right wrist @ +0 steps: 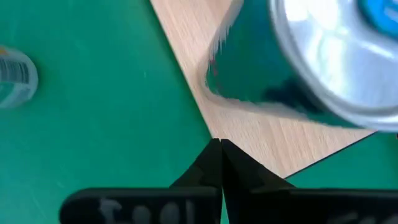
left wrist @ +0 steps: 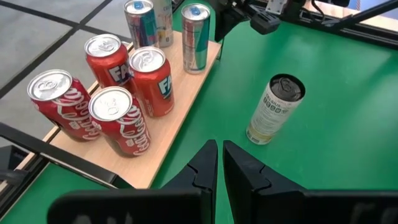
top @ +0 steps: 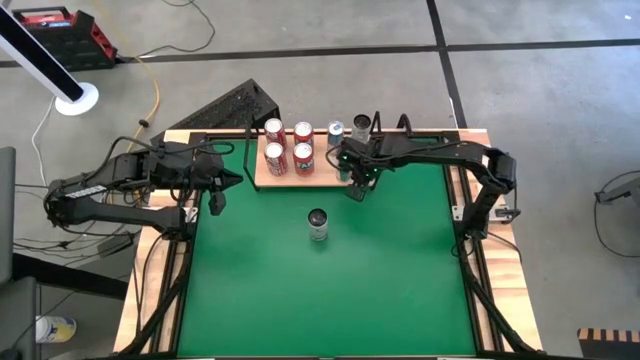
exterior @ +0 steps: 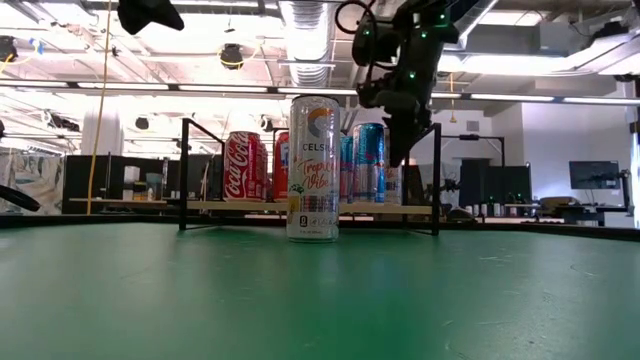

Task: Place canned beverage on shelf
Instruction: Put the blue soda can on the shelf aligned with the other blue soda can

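Right tool (top: 356, 187) hangs closed and empty just off the shelf's (top: 262, 178) right end, above the desk (top: 400, 290). Left tool (top: 217, 195), also closed, waits left. One can (top: 318, 224) stands mid-desk; farther back, cans (top: 289, 147) crowd the shelf.

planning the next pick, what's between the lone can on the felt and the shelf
Only bare green felt, seen in the high view: the can stands alone, apart from the shelf. The right end effector hangs off to one side.
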Motion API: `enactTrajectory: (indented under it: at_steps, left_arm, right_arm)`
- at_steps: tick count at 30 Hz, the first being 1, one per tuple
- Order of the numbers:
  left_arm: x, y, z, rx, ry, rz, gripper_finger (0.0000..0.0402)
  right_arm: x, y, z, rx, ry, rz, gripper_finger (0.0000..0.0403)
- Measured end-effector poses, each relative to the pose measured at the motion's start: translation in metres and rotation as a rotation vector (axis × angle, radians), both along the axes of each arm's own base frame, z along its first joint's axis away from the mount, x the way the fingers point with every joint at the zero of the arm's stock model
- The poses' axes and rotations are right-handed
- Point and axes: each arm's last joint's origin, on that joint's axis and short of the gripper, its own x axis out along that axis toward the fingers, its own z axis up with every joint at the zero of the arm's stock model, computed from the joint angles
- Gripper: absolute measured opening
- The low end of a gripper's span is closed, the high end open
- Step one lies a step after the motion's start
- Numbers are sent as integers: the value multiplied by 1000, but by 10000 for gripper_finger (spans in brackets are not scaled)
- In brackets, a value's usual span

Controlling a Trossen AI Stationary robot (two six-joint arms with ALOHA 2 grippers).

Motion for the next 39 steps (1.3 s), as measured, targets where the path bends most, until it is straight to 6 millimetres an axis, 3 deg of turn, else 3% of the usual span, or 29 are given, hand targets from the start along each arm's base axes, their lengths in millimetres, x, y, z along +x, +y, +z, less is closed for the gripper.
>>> enactTrajectory:
  at_steps: [4,11,16,25,39]
  left_arm:
    - [0,0,0,1,3,-1,10]
    - [0,0,0,6,6,-4,10]
    - [0,0,0,6,6,-4,10]
    - [0,0,0,7,6,-3,10]
    - [0,0,0,1,4,3,10]
  right_arm:
    - [4,-1,2,-13,-50,-8,32]
    - [9,-6,9,-64,-136,-21,14]
    - [10,-6,9,-72,-141,-7,30]
    - [0,-13,6,-76,-56,-47,15]
    - [8,-22,12,-128,-172,-83,18]
